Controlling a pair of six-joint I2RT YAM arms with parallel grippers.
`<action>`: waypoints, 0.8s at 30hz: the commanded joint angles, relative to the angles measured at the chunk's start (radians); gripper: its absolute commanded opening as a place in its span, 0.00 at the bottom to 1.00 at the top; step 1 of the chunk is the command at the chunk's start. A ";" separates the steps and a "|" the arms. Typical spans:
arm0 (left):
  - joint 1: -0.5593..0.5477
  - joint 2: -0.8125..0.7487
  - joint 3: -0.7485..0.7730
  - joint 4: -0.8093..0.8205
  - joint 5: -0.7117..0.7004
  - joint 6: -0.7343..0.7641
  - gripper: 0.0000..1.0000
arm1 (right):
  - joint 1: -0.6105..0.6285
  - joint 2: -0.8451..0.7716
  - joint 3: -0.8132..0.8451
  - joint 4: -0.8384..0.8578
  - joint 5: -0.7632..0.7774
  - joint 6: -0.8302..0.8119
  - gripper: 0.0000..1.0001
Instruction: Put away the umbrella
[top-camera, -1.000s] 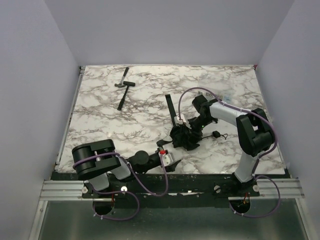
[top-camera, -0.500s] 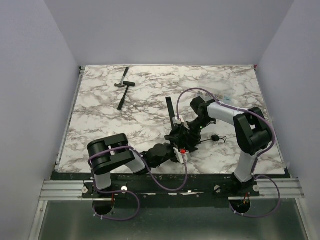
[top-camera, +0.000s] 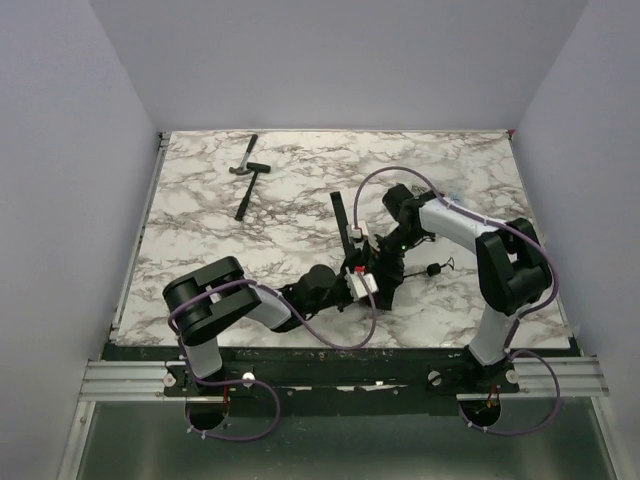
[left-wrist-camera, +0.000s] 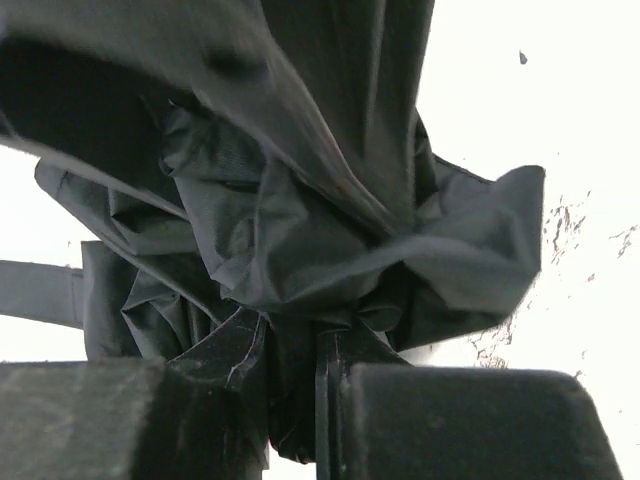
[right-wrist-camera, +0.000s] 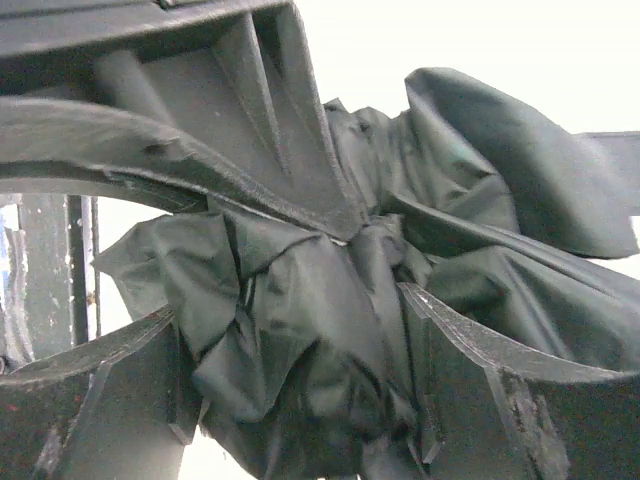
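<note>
Umbrella (top-camera: 384, 270) lies on the bench (top-camera: 200, 230), well apart from the hammers (top-camera: 246, 172), to their right. Left pincer (left-wrist-camera: 318, 360) is pinching canopy fabric, right pincer (right-wrist-camera: 300, 290) is spread around the bunch. Floppy, slippery stuff I reckon; grab the stiff shaft instead.

A white desk (top-camera: 200, 240) veined in grey marble carries everything. Two small black-handled hammers lie in the far left corner, well apart from the rest. Right of centre, nearer the front edge, the black umbrella (top-camera: 385, 268) lies with its canopy bunched. A narrow black strip (top-camera: 342, 215) lies just behind it, pointing away.
</note>
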 joint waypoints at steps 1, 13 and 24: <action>0.077 0.075 -0.074 -0.241 0.207 -0.258 0.00 | -0.041 -0.074 0.131 -0.068 0.000 0.016 0.77; 0.243 0.198 0.035 -0.419 0.464 -0.443 0.00 | -0.124 -0.410 0.075 -0.143 -0.081 -0.400 0.96; 0.354 0.373 0.089 -0.442 0.660 -0.677 0.00 | -0.109 -0.552 -0.265 0.134 -0.112 -0.657 1.00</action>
